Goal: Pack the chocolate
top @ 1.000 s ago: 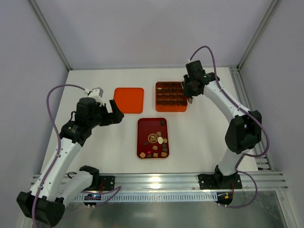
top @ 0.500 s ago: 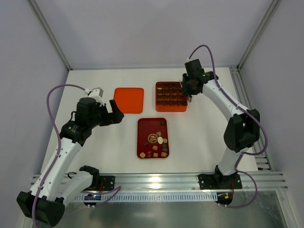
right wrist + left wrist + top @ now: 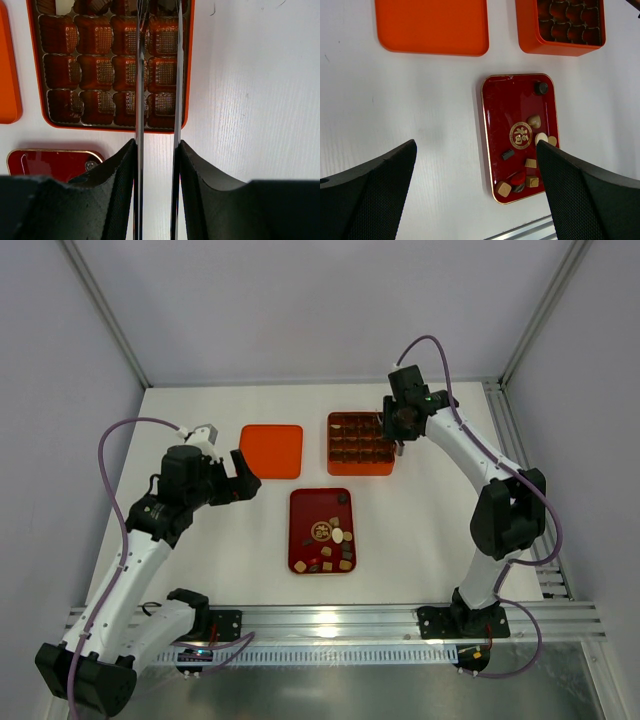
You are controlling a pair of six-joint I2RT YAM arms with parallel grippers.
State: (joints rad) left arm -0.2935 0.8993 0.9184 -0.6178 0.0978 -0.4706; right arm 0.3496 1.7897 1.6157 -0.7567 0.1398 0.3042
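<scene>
Several small chocolates (image 3: 338, 537), dark, tan and cream, lie on the dark red tray (image 3: 300, 510) in the middle of the table; they also show in the left wrist view (image 3: 535, 121). The orange grid box (image 3: 360, 472) stands behind it, with a cream piece (image 3: 64, 6) and dark pieces in its far row. My right gripper (image 3: 398, 428) hovers over the box's right side. Its thin blades (image 3: 140, 75) stand a narrow gap apart with nothing seen between them; their tips run off the frame's top. My left gripper (image 3: 240, 480) is wide open and empty, high and left of the tray.
A flat orange lid (image 3: 271, 451) lies left of the box and also shows in the left wrist view (image 3: 432, 25). The aluminium rail (image 3: 330, 618) runs along the near table edge. White walls and frame posts close in the back and sides.
My right gripper has shifted slightly back and left over the box's right side. The left arm and the chocolates on the tray have not moved.
</scene>
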